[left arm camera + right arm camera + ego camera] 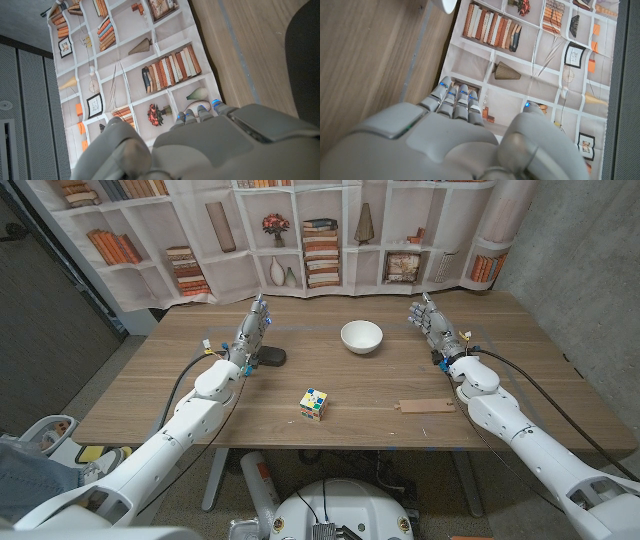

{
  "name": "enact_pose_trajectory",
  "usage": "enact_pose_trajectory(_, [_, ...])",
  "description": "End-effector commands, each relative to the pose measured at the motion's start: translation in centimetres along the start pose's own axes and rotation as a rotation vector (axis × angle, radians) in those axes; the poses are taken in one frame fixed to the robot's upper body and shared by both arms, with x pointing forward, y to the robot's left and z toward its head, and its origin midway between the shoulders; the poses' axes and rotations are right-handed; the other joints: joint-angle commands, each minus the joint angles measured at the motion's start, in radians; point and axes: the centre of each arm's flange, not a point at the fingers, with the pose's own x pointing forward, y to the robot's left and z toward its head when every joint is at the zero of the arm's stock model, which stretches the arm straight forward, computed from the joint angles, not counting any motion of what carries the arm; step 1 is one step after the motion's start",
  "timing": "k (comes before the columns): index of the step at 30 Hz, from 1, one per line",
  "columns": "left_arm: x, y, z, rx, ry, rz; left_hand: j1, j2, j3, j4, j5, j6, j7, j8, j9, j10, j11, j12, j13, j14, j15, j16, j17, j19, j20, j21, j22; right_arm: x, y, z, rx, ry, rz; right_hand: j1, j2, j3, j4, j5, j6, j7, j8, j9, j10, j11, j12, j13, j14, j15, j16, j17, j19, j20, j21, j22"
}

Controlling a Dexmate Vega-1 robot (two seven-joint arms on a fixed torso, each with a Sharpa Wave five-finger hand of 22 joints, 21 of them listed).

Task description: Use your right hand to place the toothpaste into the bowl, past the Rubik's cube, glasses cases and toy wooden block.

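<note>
Two hands stand raised over the table (150, 395), fingers together and extended, neither holding anything: the right hand (428, 320) near the far right, the left hand (252, 332) just beside a dark glasses case (270, 358). No toothpaste is clearly visible, so I cannot tell where it lies. The bowl (361, 336) sits between the hands, with the Rubik's cube (313, 404) nearer the front and the wooden block (426, 406) lying flat by the right forearm. Locating the tube should come first; then the right hand should approach with fingers spread, well apart from block and cube.
</note>
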Motion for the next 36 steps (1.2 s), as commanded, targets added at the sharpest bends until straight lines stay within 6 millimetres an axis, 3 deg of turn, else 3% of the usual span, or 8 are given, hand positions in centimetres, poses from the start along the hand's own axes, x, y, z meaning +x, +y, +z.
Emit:
enact_pose_trajectory(1, [-0.3,0.0,0.3,0.000,-0.011,0.002,0.012,0.004,-0.003,-0.005,0.008,-0.102,0.002,0.008,0.001,-0.089,-0.006,0.004,0.002,-0.120,-0.005,0.008,0.002,-0.188,-0.026,0.005,0.002,-0.6,-1.1,0.4,0.025,-0.020,0.023,0.011,0.003,0.004,-0.010,0.000,0.018,0.000,0.006,0.003,0.013,-0.003,0.003,0.004,0.011,-0.003,0.006,0.003,0.013,0.001,-0.004,0.005])
enact_pose_trajectory(36, [-1.1,-0.5,1.2,0.024,-0.019,-0.010,0.024,0.014,-0.006,-0.011,0.012,-0.084,-0.001,0.010,0.002,-0.076,-0.012,0.004,0.002,-0.109,-0.009,0.007,0.002,-0.188,-0.026,0.005,0.003,-3.4,-2.9,1.9,0.014,-0.071,0.024,0.034,0.012,0.010,-0.027,-0.006,0.057,-0.024,0.011,0.004,0.058,-0.021,0.011,0.005,0.059,-0.029,0.010,0.004,0.051,-0.005,-0.017,0.005])
